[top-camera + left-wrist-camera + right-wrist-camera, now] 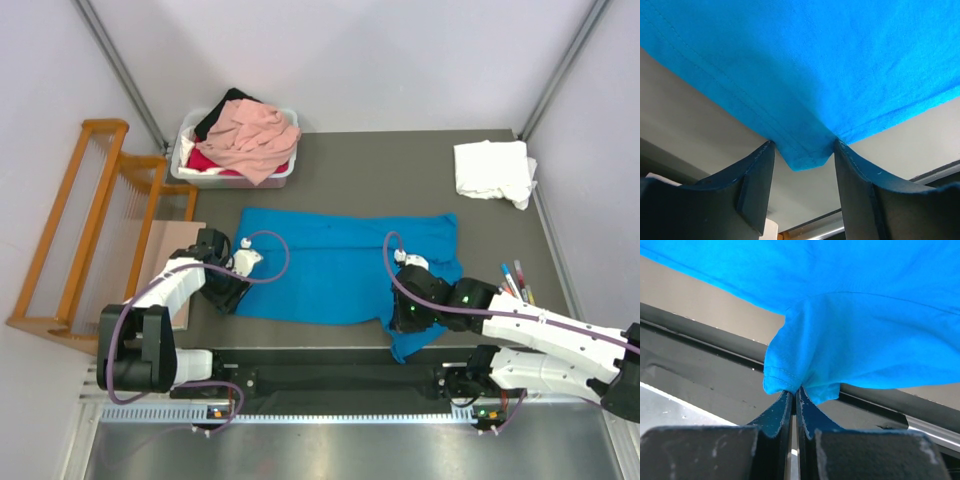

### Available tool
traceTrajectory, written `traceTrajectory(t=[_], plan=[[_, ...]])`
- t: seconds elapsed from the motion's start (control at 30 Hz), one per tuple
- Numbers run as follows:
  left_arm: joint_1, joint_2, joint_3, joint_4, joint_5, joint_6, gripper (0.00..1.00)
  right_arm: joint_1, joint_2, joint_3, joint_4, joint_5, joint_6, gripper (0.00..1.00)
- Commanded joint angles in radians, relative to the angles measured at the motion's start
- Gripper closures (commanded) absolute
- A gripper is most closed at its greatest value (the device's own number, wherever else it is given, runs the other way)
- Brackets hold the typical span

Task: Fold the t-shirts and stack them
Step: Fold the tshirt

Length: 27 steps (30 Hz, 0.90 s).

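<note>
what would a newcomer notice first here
The bright blue t-shirt spread across the middle of the dark table grabs the eye first. The right end effector is shut on its near edge; the left end effector stands open around a hem corner. A salmon-pink tee heaps over the white tub at far left.

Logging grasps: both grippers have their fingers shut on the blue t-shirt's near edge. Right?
Not both. The right gripper is shut on the blue t-shirt, but the left wrist view shows the left gripper with fingers apart, the hem only lying between them.
</note>
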Motion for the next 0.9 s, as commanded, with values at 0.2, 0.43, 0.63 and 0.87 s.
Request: traceTrajectory(t=[0.2, 0.43, 0.63, 0.87], plan=[[-0.002, -0.008, -0.014, 0.017, 0.011, -0.002, 0.63, 0.008, 0.005, 0.049, 0.017, 0.021, -0.014, 1.00], [-0.001, -0.003, 0.003, 0.006, 0.014, 0.006, 0.82, 0.006, 0.007, 0.055, 0.017, 0.030, -0.015, 1.00], [-0.001, -0.029, 0.096, -0.087, 0.033, 0.024, 0.89, 0.006, 0.011, 0.084, -0.004, 0.043, -0.024, 1.00], [-0.002, -0.070, 0.162, -0.339, 0.036, 0.150, 0.84, 0.017, -0.064, 0.065, -0.102, -0.057, -0.001, 1.00]])
